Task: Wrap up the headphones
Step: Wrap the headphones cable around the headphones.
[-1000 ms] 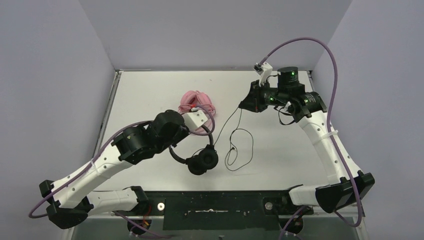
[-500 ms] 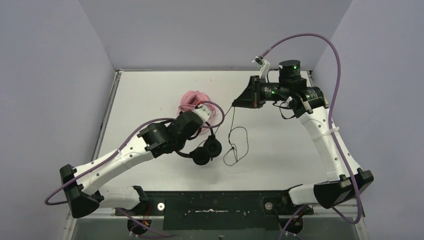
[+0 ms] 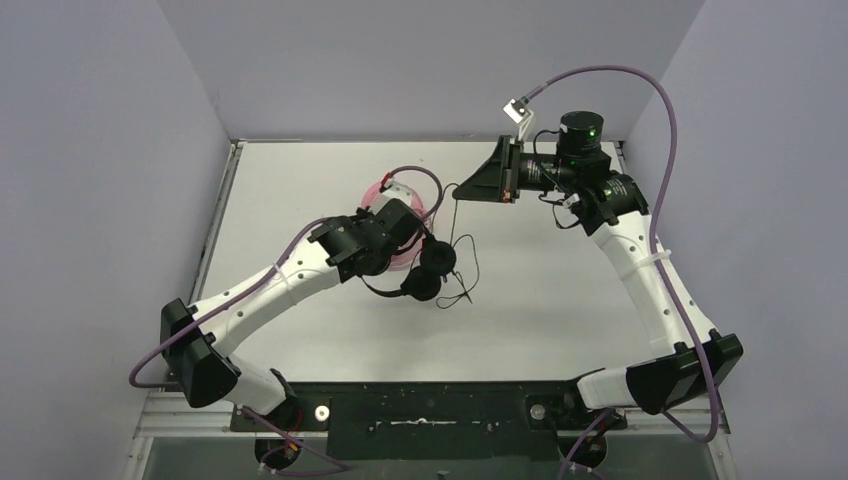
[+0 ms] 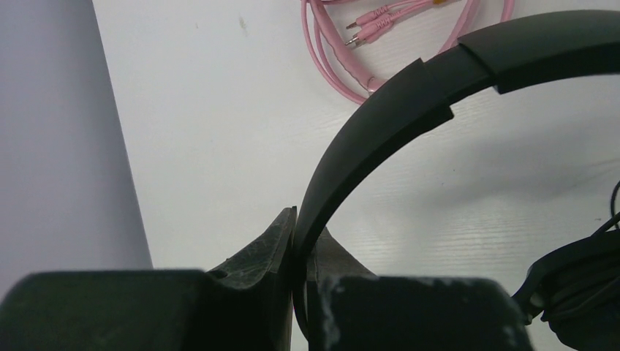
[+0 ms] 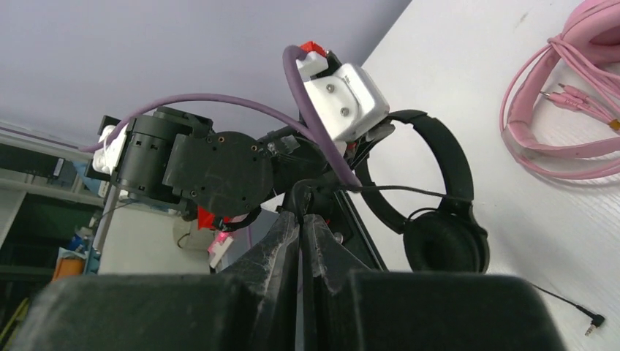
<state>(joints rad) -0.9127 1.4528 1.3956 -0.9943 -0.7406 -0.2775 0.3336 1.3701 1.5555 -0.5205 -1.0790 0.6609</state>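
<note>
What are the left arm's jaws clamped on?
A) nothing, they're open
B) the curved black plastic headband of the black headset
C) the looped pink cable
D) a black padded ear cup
B: in the left wrist view the left arm's jaws are shut with the curved black plastic headband pinched between them, while the looped pink cable lies apart, farther off.

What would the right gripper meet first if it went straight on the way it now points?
Probably the left arm's wrist, whose gripper holds the black headphones by the headband; depth is unclear.
</note>
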